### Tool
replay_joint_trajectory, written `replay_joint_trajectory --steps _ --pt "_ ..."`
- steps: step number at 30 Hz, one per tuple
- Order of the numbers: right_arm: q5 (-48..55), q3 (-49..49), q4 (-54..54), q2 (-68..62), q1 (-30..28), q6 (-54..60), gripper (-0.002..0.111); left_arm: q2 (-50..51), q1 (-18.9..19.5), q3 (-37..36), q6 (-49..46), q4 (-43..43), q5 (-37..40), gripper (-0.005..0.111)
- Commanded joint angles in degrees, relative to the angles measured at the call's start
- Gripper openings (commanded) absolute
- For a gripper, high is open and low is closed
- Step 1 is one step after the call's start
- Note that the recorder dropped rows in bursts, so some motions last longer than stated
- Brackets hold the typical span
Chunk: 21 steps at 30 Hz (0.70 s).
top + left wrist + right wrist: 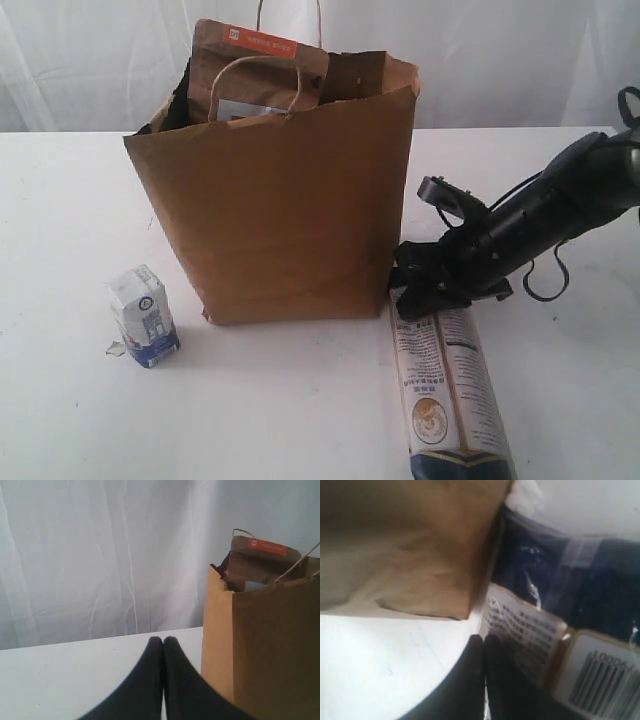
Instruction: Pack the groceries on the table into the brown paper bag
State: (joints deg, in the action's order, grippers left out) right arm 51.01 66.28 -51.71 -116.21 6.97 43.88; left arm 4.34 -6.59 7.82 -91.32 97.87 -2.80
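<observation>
The brown paper bag stands upright mid-table, and the brown orange-striped pouch sticks out of its torn rim. A small white-blue carton stands on the table left of the bag. To the right of the bag lies the long dark-blue packet. My right gripper is shut and empty, low at the packet's far end by the bag's corner. In the right wrist view its tips sit at the packet's printed edge, beside the bag. My left gripper is shut and empty, left of the bag. Can, bottle and jar are out of view.
A white curtain hangs behind the table's far edge. A small paper scrap lies by the carton. The bag's cord handles stand above the rim. The right arm reaches in low from the right.
</observation>
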Motion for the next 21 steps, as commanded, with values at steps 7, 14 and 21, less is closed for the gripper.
replay_joint_trajectory --steps 7,14,21 --pt "-5.75 0.28 31.91 0.1 -0.14 -23.05 0.0 0.19 0.15 0.33 0.27 1.42 -0.35 0.0" --pt "-7.83 0.28 10.29 2.56 -0.14 10.65 0.0 0.19 0.15 0.33 0.27 1.42 -0.55 0.0" --pt "-8.96 0.28 7.28 3.47 -0.14 38.21 0.055 0.19 0.15 0.33 1.25 1.46 -0.09 0.0"
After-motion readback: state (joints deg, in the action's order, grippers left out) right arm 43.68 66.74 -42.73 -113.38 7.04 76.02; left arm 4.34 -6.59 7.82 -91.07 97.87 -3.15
